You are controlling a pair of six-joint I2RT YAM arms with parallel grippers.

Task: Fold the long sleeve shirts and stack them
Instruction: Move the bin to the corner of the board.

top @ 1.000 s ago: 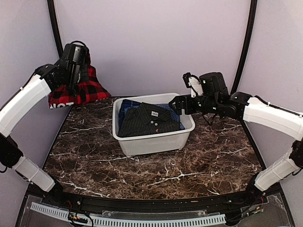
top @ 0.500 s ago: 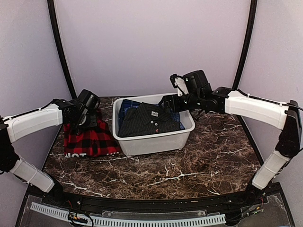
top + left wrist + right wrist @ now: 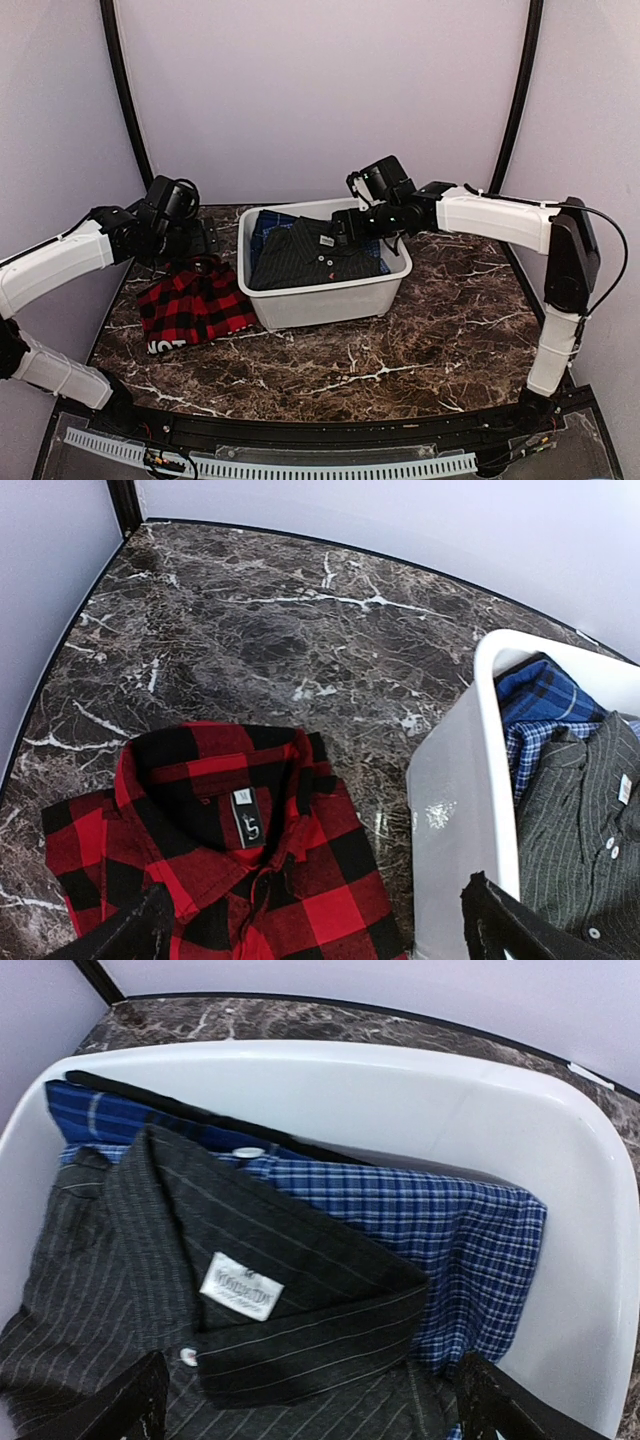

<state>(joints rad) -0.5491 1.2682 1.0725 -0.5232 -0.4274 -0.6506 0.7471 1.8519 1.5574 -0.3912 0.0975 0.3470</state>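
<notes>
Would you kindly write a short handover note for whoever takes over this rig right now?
Left gripper: open, empty, over the red check shirt's collar.
Right gripper: open, empty, over the tub.
The red check shirt lies unfolded on the table, left of the tub; the dark striped shirt lies on the blue plaid shirt inside it.
Done: one shirt laid on the table. Left: fold it and the tub's two and stack all.

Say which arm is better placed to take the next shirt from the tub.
Right. The right pincer hovers open over the striped shirt in the tub; the left pincer is over the red checked shirt on the table.
</notes>
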